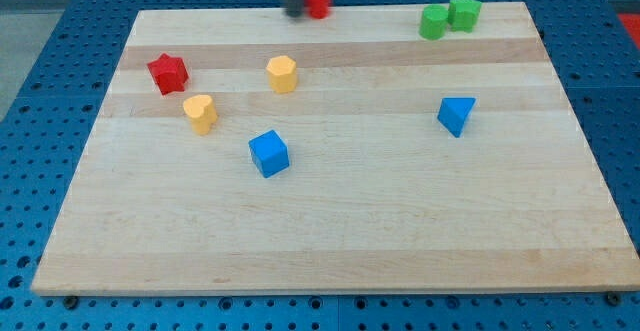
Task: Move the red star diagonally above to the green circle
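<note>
The wooden worktop [330,241] carries everything. My rod comes down at the view's top edge, my tip [294,13] blurred, touching or just beside a red cylinder [318,1]. I have no pincer, so nothing is held. The red star [167,72] sits far left, well apart from the green circle [434,21] and the green star [464,12].

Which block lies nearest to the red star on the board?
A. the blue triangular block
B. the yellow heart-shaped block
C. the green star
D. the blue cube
B: the yellow heart-shaped block sits just below and to the view's right of the red star, closer than the blue cube; the other two lie far off toward the view's right.
</note>
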Controlling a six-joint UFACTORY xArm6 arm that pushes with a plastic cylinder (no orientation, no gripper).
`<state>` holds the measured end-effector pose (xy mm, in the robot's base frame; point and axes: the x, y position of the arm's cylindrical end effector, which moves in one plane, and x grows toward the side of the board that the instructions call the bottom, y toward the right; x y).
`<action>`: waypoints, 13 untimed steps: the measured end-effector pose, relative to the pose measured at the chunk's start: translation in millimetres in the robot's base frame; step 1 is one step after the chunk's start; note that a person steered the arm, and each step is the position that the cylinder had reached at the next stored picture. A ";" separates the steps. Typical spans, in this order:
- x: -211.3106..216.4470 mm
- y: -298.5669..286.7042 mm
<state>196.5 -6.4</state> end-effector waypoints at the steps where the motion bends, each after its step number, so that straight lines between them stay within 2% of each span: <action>1: 71.9 76.3; 3: 214.2 -23.1; 4: 208.6 -103.4; 6: 128.9 -219.8; 7: 136.5 -219.9; 8: 178.1 -233.1; 9: 191.0 -295.3; 10: 145.3 -273.5; 11: 81.7 -209.4; 12: 65.6 -161.7; 13: 86.8 -127.6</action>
<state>283.3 -134.0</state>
